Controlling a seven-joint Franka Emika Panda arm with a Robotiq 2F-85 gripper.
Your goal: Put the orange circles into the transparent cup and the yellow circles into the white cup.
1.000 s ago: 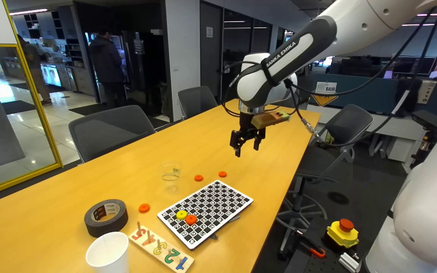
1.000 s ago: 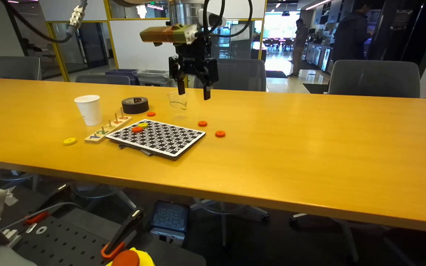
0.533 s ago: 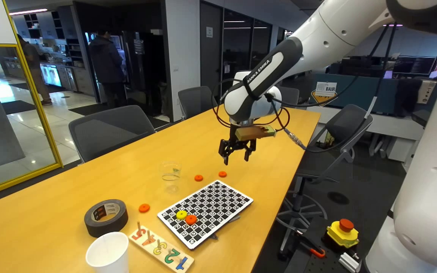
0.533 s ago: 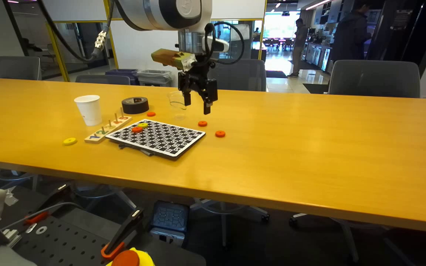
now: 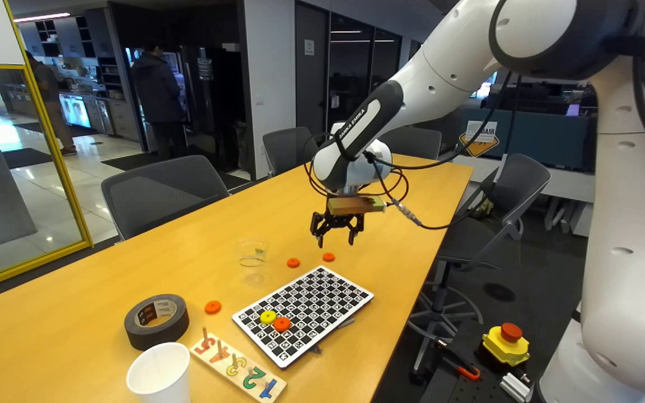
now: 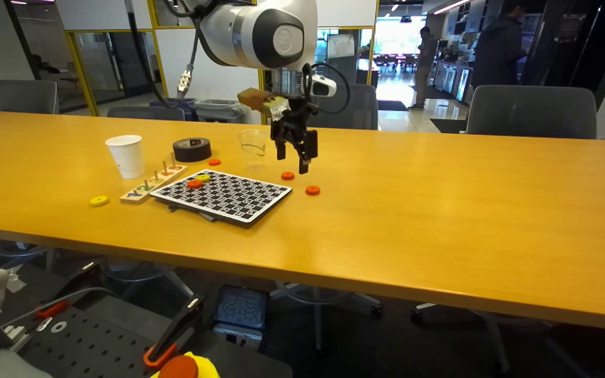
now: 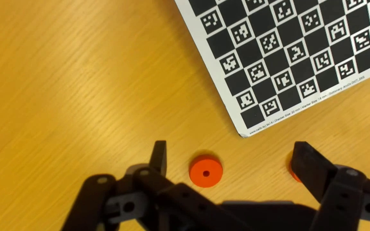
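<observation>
My gripper point(image 7: 230, 141) stands open above the table. In the wrist view an orange circle point(image 7: 206, 181) shows between the fingers, lower down on the tabletop and nearer the left one. The right finger partly covers a second orange circle point(image 7: 295, 175). Several orange circles point(image 6: 312, 190) appear in both exterior views, one of them on the checkerboard beside a yellow circle point(image 5: 268, 317). Another yellow circle point(image 6: 99, 201) lies near the table's front in an exterior view. The transparent cup point(image 5: 252, 261) stands upright behind the checkerboard. Upright too is the white cup point(image 6: 126, 157), beside the peg board.
The black-and-white checkerboard point(image 5: 305, 313) lies flat mid-table. Along it sits a wooden number board with upright pegs point(image 5: 238, 366). A black tape roll point(image 6: 192, 150) rests between the two cups. Grey chairs point(image 5: 166, 193) line the table's far edge.
The arm has lowered, bringing the gripper down closer to the orange circles past the checkerboard's corner. It moved left in an exterior view. The jaws stayed open; circles and cups stayed put.
</observation>
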